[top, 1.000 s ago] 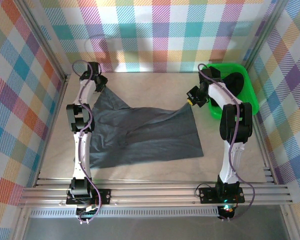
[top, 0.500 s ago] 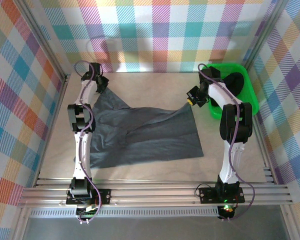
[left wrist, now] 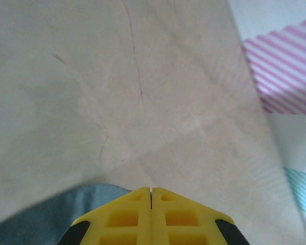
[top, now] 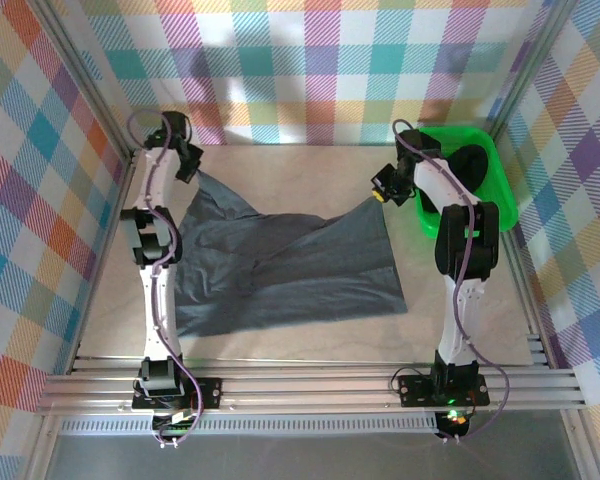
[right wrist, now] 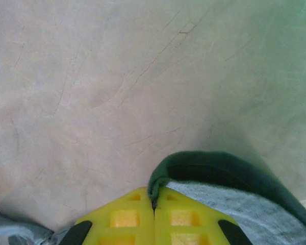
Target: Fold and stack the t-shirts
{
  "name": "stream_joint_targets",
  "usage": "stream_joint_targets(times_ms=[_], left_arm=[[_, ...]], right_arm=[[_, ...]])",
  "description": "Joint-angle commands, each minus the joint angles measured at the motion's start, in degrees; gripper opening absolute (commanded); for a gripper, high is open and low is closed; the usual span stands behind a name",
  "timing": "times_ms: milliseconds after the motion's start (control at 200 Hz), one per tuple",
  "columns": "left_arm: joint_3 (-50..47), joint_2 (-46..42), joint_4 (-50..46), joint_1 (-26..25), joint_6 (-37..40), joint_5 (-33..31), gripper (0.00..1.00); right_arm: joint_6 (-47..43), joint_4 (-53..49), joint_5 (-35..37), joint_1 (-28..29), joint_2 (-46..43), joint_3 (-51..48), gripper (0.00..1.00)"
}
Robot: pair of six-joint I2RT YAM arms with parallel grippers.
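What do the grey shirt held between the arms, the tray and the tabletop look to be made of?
The grey t-shirt looks like soft matte knit cloth, probably cotton: it creases and sags where lifted. The green tray looks like glossy moulded plastic: bright, even colour, stiff rim. The table is smooth, pale and faintly veined, perhaps laminate or stone-look board.
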Motion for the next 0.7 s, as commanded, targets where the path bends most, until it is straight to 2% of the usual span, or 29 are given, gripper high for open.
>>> stream_joint_targets(times_ms=[0,190,370,495,695], left_arm=[[-1.72,-9.45,-8.15,2.7,-0.77,3.39,0.0],[-18.59,-22.78,-6.18,5.02,0.16,6.78,0.0],[-27.33,-30.73,-9.68,6.08,0.62,13.06,0.0],[-36.94,-39.87,-10.59,6.21,-0.51,13.12,0.0],[-50.98,-55.93,-13.05,6.16,-6.72,12.68,0.0]], right_arm=[[-3.66,-3.27,0.22,-0.03,1.59,2.21,0.0],[-6.79,-4.53,0.44,-0.47,2.56,3.98,0.0],[-10.34,-5.04,0.66,-0.48,1.65,4.31,0.0],[-11.61,-4.12,1.0,-0.47,-1.33,1.21,0.0],[-13.3,-1.36,3.95,-0.47,-8.76,-7.21,0.0]])
